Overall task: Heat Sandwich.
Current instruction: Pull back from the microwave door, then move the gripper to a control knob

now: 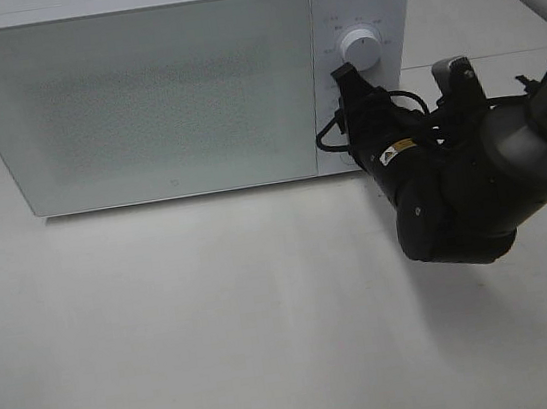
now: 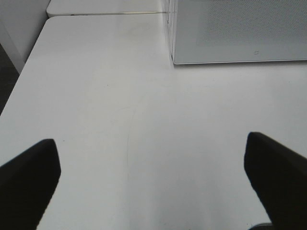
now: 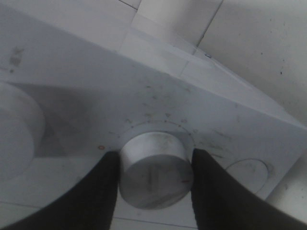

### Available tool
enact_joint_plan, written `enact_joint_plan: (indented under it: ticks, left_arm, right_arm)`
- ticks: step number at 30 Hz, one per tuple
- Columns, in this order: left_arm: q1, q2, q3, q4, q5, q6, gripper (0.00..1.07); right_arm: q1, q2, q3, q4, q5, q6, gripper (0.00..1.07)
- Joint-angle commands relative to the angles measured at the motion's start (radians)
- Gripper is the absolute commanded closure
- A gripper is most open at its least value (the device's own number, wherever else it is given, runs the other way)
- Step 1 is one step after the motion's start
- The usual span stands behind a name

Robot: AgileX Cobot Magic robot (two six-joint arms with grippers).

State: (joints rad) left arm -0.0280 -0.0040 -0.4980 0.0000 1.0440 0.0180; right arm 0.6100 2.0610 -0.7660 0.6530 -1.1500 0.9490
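The right gripper (image 3: 154, 165) is squeezing the small round knob (image 3: 156, 184) on the front of the white microwave (image 1: 139, 101), with one black finger pressing on each side. Another knob (image 1: 362, 44) is sitting just beside it. The left gripper (image 2: 153, 177) is hanging wide open over the white table (image 2: 120, 96), holding nothing. The microwave door is shut, and I cannot tell where the sandwich is.
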Motion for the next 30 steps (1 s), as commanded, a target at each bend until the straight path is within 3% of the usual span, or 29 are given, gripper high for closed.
enact_joint_plan:
  ticks: [1, 16, 30]
  left_arm:
    - [0.006, -0.027, 0.003, -0.008, -0.015, -0.001, 0.05]
    - [0.006, -0.027, 0.003, -0.008, -0.015, -0.001, 0.05]
    - [0.006, -0.027, 0.003, -0.008, -0.015, -0.001, 0.05]
  right_arm:
    - [-0.005, -0.01, -0.013, -0.013, -0.12, 0.153, 0.9]
    - [-0.005, -0.01, -0.013, 0.03, -0.12, 0.658, 0.9]
    - [-0.005, -0.01, -0.013, 0.004, -0.12, 0.599, 0.88]
